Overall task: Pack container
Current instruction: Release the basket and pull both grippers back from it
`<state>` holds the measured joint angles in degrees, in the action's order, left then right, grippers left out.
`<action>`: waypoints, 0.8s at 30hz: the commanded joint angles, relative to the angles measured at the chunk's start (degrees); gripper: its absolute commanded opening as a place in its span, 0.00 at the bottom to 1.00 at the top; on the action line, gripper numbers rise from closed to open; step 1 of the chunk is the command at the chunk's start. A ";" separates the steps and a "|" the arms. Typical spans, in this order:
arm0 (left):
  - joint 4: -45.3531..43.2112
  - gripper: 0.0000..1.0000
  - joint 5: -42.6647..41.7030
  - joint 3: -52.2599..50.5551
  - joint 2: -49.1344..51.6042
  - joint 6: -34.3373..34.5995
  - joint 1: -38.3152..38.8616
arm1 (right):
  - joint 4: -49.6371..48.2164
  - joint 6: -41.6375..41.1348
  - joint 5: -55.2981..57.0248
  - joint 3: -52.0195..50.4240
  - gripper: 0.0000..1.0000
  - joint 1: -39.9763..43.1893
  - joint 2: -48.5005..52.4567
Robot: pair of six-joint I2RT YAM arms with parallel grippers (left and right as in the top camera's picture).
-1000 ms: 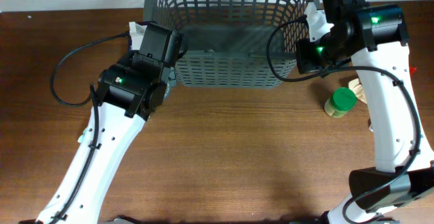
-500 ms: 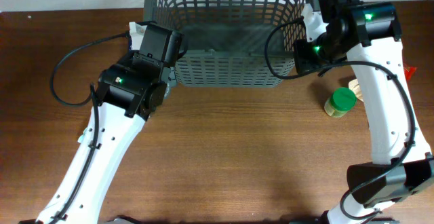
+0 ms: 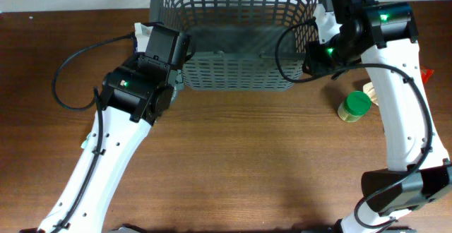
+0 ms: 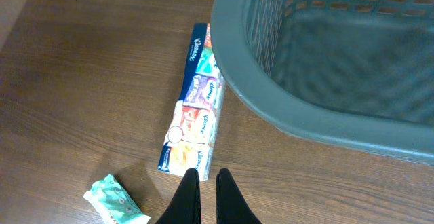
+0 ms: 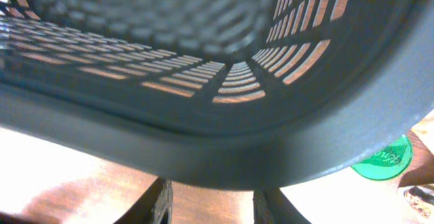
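Note:
The container [image 3: 240,70], a large dark grey slotted basket, stands at the table's far middle. Its thick rim fills the right of the left wrist view [image 4: 305,122] and most of the right wrist view [image 5: 271,156]. My left gripper [image 4: 203,187] is shut and empty, well above the table just outside the basket's front left corner [image 3: 176,81]. My right gripper [image 5: 213,207] is open, its fingers spread just below the rim at the basket's right end [image 3: 311,60]; I cannot tell if they touch it. The basket's floor looks bare.
A long strip of Kleenex tissue packs [image 4: 196,108] lies along the basket's left side. A green wrapped packet [image 4: 115,202] lies left of my left fingers. A green-lidded jar [image 3: 354,106] stands right of the basket, also in the right wrist view [image 5: 386,159].
My right arm has shifted slightly left toward the basket's right rim. The left arm and the basket have not visibly moved.

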<state>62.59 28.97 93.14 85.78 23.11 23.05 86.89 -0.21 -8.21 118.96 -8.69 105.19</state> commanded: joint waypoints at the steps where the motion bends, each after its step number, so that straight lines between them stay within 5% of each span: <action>1: 0.09 0.02 0.39 0.72 0.26 -0.94 -0.24 | 0.76 0.02 -0.11 0.87 0.32 -0.35 0.50; 6: 0.09 0.02 0.42 0.72 0.24 -0.94 -0.24 | 3.58 0.02 -0.11 4.98 0.36 -0.35 0.48; 12: 0.07 0.08 0.39 0.72 0.24 -0.94 -0.22 | 9.29 0.00 -0.11 14.36 0.53 -0.31 0.44; 16: 0.09 0.16 0.42 0.72 0.17 -0.94 -0.22 | 10.43 0.00 -0.02 20.55 0.84 -0.31 -0.72; 18: 0.07 0.27 0.46 0.72 0.00 -0.94 -0.22 | 10.43 -0.04 0.96 22.56 0.99 -0.28 -1.73; 19: 0.07 0.41 0.48 0.72 -0.04 -0.94 -0.24 | 10.43 -0.07 2.16 23.45 0.99 -0.24 -2.34; 24: 0.09 0.66 3.39 0.72 -0.85 -0.94 -0.24 | 10.43 -4.13 13.09 24.92 0.99 -0.24 -4.85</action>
<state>62.78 29.47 93.14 85.78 22.17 23.07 96.97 -1.28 -3.16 142.54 -8.69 102.98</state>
